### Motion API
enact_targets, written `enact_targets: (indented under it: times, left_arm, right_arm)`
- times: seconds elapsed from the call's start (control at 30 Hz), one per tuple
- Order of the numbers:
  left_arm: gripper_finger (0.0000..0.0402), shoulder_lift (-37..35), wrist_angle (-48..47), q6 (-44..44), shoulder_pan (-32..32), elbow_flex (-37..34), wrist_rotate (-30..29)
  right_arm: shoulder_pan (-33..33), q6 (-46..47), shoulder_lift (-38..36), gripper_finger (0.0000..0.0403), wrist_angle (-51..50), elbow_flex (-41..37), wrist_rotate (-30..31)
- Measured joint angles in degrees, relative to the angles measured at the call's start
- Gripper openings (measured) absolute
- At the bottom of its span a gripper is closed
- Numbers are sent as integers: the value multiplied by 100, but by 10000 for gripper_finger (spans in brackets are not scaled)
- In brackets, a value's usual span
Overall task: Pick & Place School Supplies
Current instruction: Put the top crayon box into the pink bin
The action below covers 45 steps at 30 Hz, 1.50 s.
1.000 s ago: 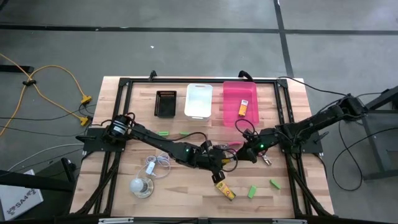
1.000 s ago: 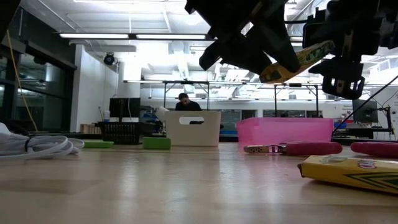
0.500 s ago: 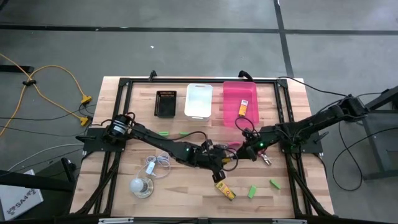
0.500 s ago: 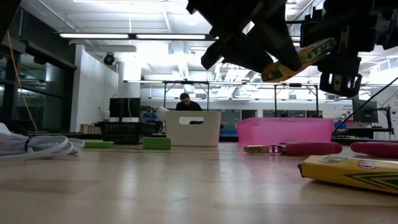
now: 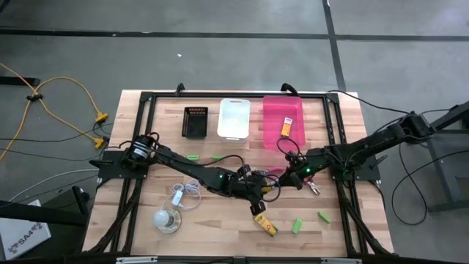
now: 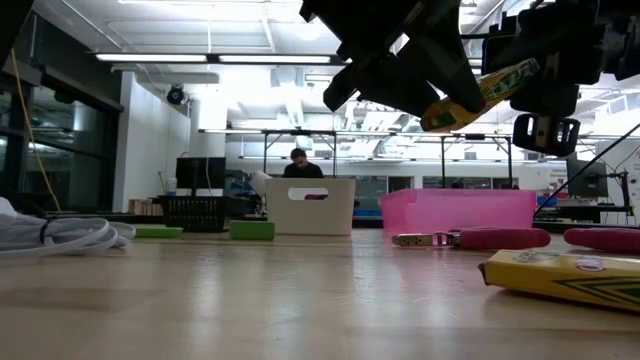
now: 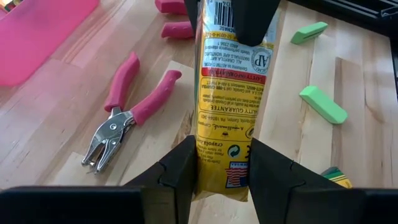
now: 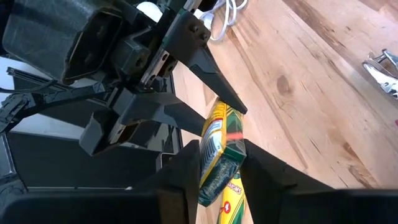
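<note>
- Above the middle of the wooden table (image 5: 146,220), the left gripper (image 7: 219,163) and right gripper (image 8: 219,163) each clamp an end of one yellow crayon packet (image 7: 225,106), held clear of the tabletop.
- Pink-handled pliers-like punch (image 7: 124,112) lies on the wood beneath them; two green pieces (image 7: 322,102) lie just beyond.
- A second yellow packet (image 5: 265,224) rests near the table's front edge; a third sits inside the pink bin (image 5: 272,117).

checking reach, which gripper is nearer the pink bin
Right. The right gripper sits just below the pink bin; the left gripper is farther down and left.
</note>
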Motion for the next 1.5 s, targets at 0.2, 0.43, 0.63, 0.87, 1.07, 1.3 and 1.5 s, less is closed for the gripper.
enact_targets:
  times: [0.2, 0.43, 0.63, 0.87, 1.07, 1.3, 1.5]
  left_arm:
    - [120, 0, -2, -15, 0, 0, 0]
    - [120, 0, 33, 371, -36, 0, -7]
    - [120, 0, 121, 520, -88, -2, -36]
    - [120, 0, 137, 490, -89, -4, -35]
    - [120, 0, 142, 479, -90, -4, -28]
    - [120, 0, 149, 518, -90, -4, -26]
    - [141, 0, 182, 588, -90, -4, -9]
  right_arm:
    - [0, -6, 0, 90, 2, 0, 0]
    - [0, -9, 0, 89, 8, 0, -8]
    - [4, -11, 0, 89, 22, 0, -55]
    - [4, -11, 0, 89, 18, 0, -52]
    - [4, -13, 0, 89, 16, 0, -50]
    - [4, -13, 0, 89, 13, 0, -59]
    - [4, -31, -2, 89, 12, 0, -60]
